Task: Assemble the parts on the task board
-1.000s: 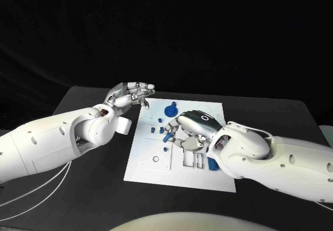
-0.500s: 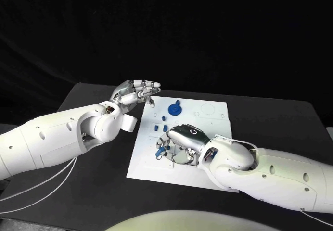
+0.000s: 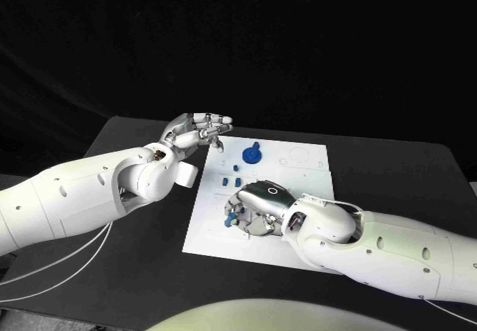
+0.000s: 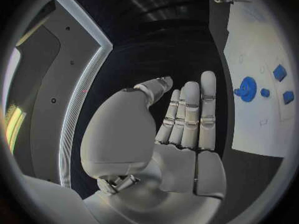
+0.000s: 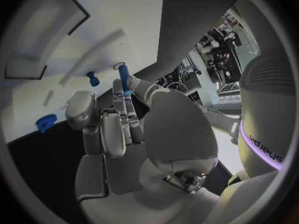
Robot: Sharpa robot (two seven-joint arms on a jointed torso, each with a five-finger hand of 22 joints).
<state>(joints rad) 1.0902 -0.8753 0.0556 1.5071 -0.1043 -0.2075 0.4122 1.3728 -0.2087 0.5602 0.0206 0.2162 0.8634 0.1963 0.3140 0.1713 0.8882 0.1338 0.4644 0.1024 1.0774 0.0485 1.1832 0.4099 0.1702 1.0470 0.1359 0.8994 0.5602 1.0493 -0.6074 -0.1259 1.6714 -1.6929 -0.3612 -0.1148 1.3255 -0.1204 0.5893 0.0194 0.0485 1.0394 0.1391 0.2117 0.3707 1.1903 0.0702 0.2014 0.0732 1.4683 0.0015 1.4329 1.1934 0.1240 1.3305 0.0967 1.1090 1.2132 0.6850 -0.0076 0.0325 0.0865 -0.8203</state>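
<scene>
The white task board (image 3: 298, 172) lies in the middle of the black table. My right hand (image 3: 254, 207) hovers low over the board's near left part and pinches a small blue peg (image 3: 231, 219) between thumb and a finger; the peg (image 5: 124, 77) stands out past the fingertips in the right wrist view. A round blue part (image 3: 254, 153) sits at the board's far side, with small blue pieces (image 3: 227, 181) nearer. My left hand (image 3: 199, 129) is raised beside the board's far left corner, fingers straight, palm (image 4: 181, 159) holding nothing.
The board (image 5: 112, 15) has a rectangular cut-out (image 5: 44, 40) and a long slot near the right hand. Another small blue piece (image 5: 92, 78) lies beside my fingers. Bare black table (image 3: 119, 138) surrounds the board.
My right hand has carried the blue peg toward the board's near left part, then nearly stopped. The left hand has stayed about where it was.
</scene>
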